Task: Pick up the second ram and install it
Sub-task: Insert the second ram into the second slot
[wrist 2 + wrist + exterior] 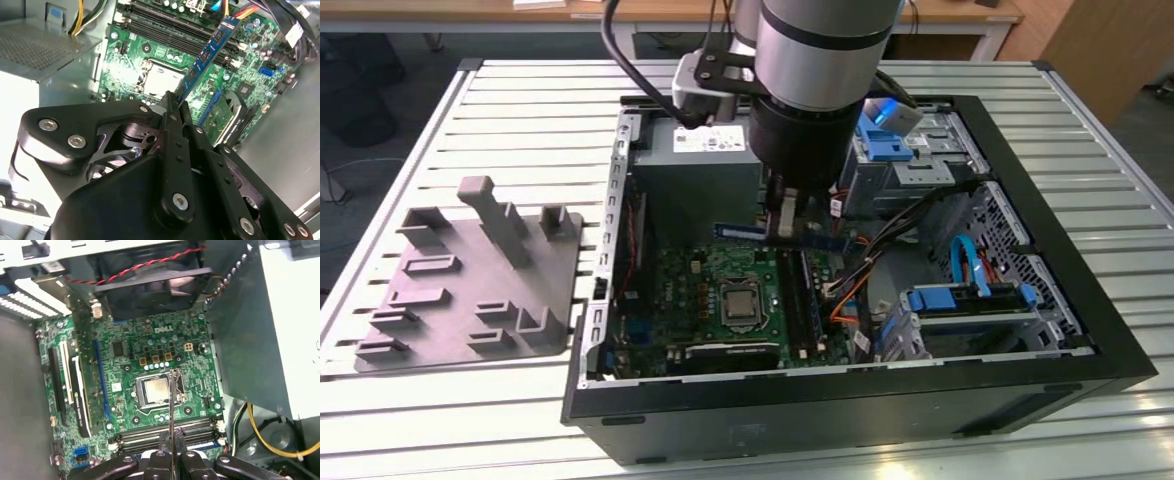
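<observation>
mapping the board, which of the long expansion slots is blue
The expansion slot nearest the processor socket; the other slots, farther from it, are black or white.

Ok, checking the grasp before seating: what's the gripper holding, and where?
The second ram, pinched by the gripper on its upper long edge, near mid-length.

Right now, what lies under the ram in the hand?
The green motherboard with its black memory slots. The ram, gripped by the hand, hides the stretch of slots directly beneath it.
</observation>
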Action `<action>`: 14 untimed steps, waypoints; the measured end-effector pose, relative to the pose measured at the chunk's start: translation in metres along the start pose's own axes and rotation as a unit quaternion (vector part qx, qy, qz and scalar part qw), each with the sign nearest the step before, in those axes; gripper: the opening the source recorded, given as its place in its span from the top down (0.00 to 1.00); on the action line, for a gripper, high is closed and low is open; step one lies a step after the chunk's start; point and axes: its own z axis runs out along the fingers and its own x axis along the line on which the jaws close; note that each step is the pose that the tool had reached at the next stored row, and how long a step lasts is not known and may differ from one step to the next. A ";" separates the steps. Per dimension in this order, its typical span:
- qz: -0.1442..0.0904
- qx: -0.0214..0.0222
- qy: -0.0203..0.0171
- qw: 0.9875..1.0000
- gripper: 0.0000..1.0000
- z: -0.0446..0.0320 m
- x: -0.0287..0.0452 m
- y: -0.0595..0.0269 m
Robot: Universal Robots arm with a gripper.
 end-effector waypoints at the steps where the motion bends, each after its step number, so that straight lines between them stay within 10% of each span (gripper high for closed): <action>1: 0.006 0.000 0.000 1.000 0.86 0.0000 0.0000 0.0000; 14: 0.065 0.002 -0.002 0.998 0.86 0.0002 0.0000 0.0000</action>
